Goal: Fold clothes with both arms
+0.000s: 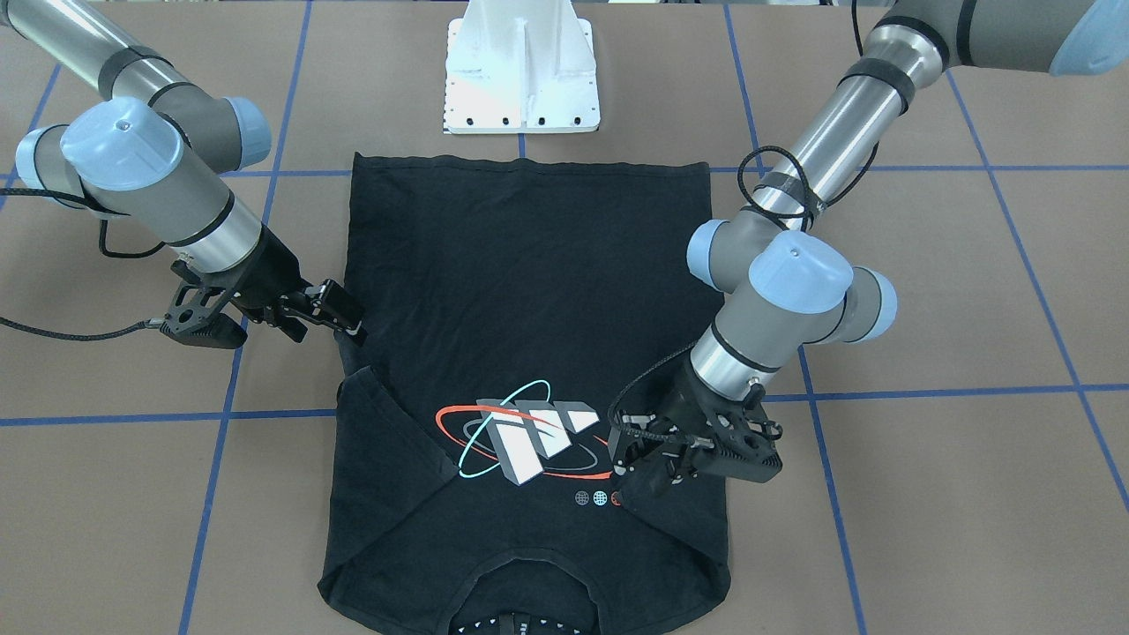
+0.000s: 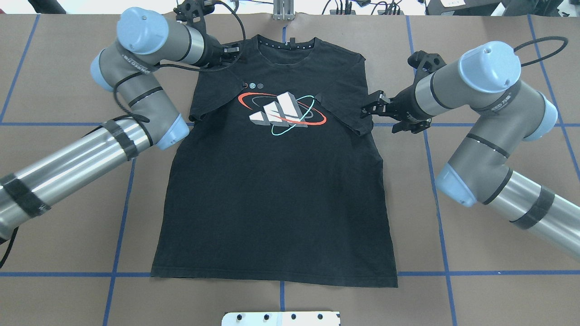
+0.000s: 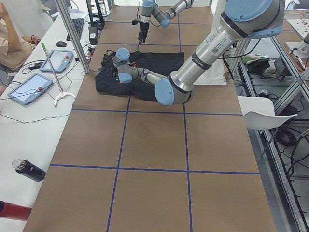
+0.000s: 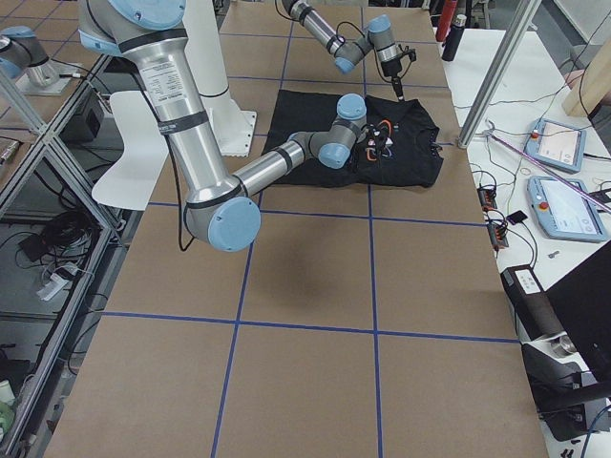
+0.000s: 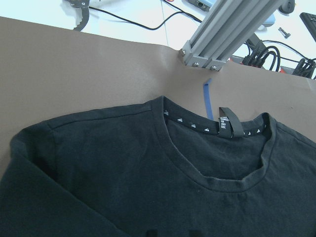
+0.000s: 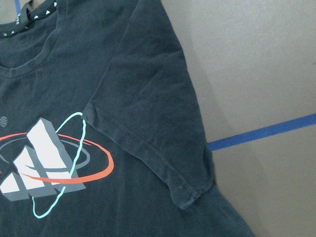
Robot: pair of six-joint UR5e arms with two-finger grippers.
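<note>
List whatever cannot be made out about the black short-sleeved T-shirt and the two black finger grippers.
Left gripper: open or shut is unclear. In the front-facing view its black fingers blend into the black short-sleeved T-shirt, and the left wrist view shows no fingers.
Collar tag lettering: too small to read in the left wrist view.
Collar: cut off by the bottom edge of the front-facing view.

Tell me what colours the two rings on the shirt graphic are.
One orange-red ring, one teal ring; clearest in right wrist view.
</note>
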